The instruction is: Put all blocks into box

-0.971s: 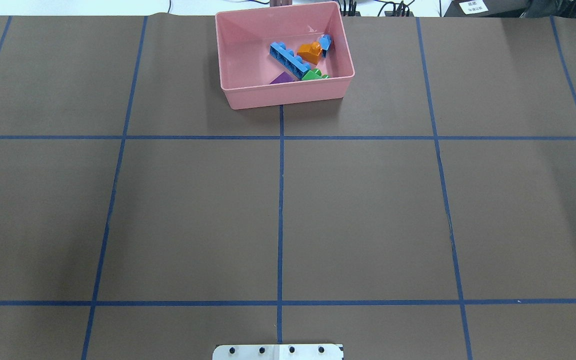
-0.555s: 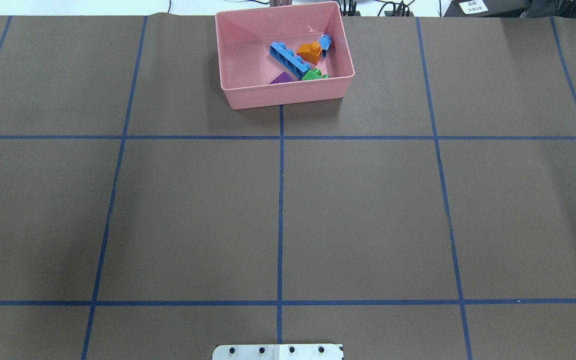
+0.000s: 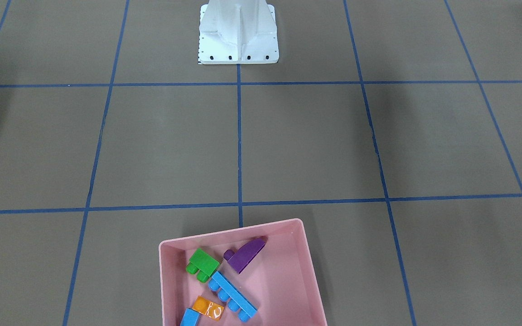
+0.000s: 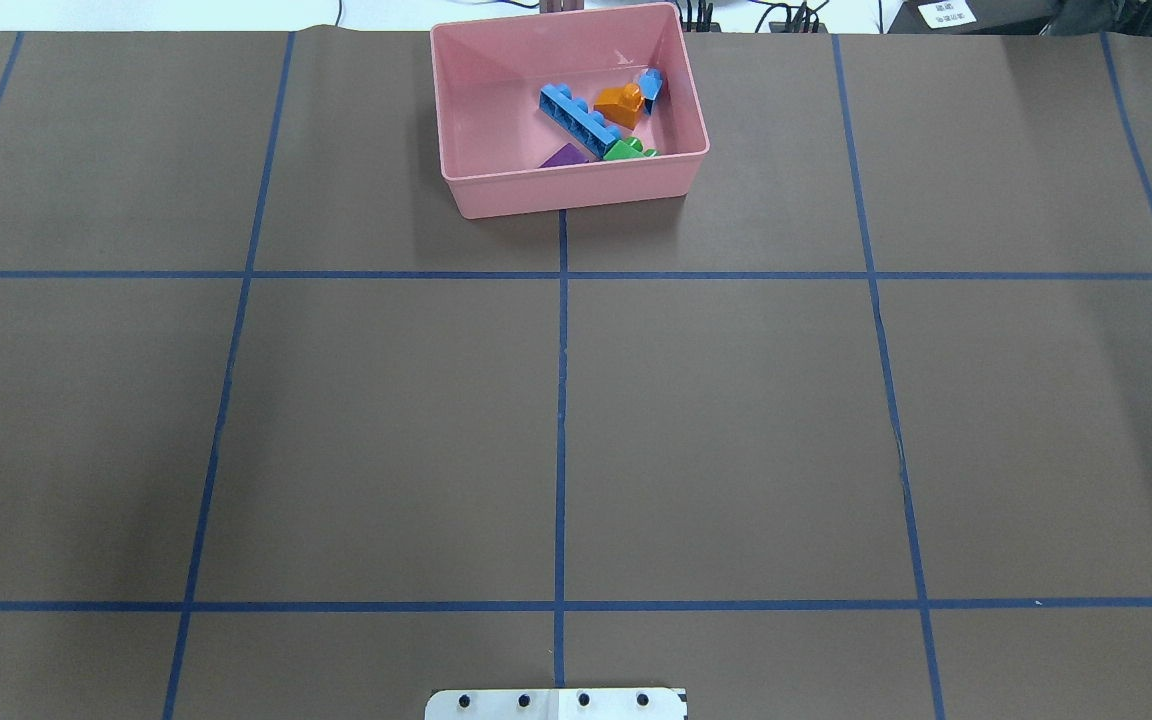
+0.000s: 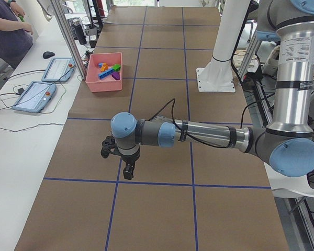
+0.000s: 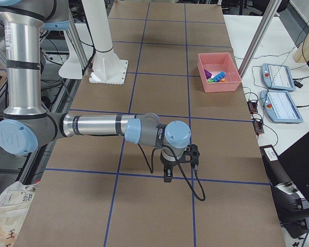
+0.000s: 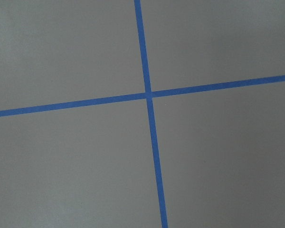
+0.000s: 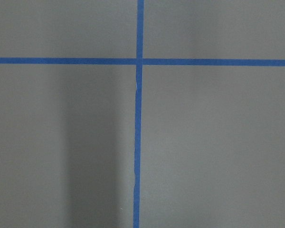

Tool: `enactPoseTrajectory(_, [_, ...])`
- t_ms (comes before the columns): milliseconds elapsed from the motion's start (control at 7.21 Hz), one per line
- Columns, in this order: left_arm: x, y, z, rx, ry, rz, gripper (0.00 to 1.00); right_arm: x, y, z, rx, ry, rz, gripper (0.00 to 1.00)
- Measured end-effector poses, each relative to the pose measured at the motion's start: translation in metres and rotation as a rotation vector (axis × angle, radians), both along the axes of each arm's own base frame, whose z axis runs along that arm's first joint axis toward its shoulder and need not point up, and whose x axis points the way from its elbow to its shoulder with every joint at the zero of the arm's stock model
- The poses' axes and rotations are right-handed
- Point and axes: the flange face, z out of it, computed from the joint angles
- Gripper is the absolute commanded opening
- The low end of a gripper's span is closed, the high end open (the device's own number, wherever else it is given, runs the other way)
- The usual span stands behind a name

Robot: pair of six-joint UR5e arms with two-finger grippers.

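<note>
1. The box [image 4: 576,190] is pink plastic, smooth, with low walls and rounded corners. It sits at the far edge of the counter [image 4: 386,430], across the middle tape line. Its long axis runs left to right, skewed a little.
2. All five blocks lie inside the box, in its right half as the overhead view shows it. They are glossy, studded plastic.
3. The long blue block [image 4: 576,118] has four studs. Its long axis runs diagonally from far-left to near-right.
4. The orange block [image 4: 621,103] lies just right of the long blue block's middle. The small blue block [image 4: 651,85] is at its far-right side, near the right wall.
5. The green block [image 3: 202,263] is at the near end of the long blue block. Two round studs show along one edge.
6. The purple block [image 3: 246,255] is a sloped wedge against the near wall. It lies crosswise to the long blue block, stud end toward the green block.
7. The left claw [image 5: 127,175] and the right claw [image 6: 168,177] hang over bare counter, well apart from the box. I cannot tell how wide either stands.
8. The counter is matte brown paper gridded with blue tape [image 7: 147,95].
</note>
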Motion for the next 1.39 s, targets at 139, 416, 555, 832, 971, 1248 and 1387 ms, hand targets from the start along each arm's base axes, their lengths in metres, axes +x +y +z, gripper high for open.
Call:
enactPoseTrajectory(139, [0.0001,-0.0001,-0.0001,0.000,0.000,0.000,1.00,0.0001,0.0002,0.0003,0.000,0.001,0.000,1.00])
enactPoseTrajectory(416, [0.0002,-0.0005,-0.0013,0.002,0.000,0.000,1.00,0.0001,0.0016,0.0019,-0.003,0.003,0.000,1.00])
enactPoseTrajectory(555, [0.0001,-0.0009,-0.0020,0.003,-0.001,0.000,1.00,-0.0001,0.0038,0.0037,-0.007,0.002,0.000,1.00])
enactPoseTrajectory(832, [-0.0004,-0.0009,-0.0015,0.003,-0.009,0.000,1.00,-0.0001,0.0074,0.0057,-0.011,-0.001,0.001,1.00])
enactPoseTrajectory(971, [-0.0013,-0.0003,0.0002,0.001,-0.020,-0.001,1.00,-0.0001,0.0077,0.0055,-0.010,-0.002,0.002,1.00])
enactPoseTrajectory(1248, [-0.0021,0.0000,0.0031,-0.005,-0.031,-0.001,1.00,-0.0001,0.0080,0.0052,-0.011,-0.005,0.003,1.00])
enactPoseTrajectory(1387, [-0.0021,0.0000,0.0036,-0.006,-0.032,-0.001,1.00,-0.0002,0.0081,0.0052,-0.011,-0.005,0.004,1.00])
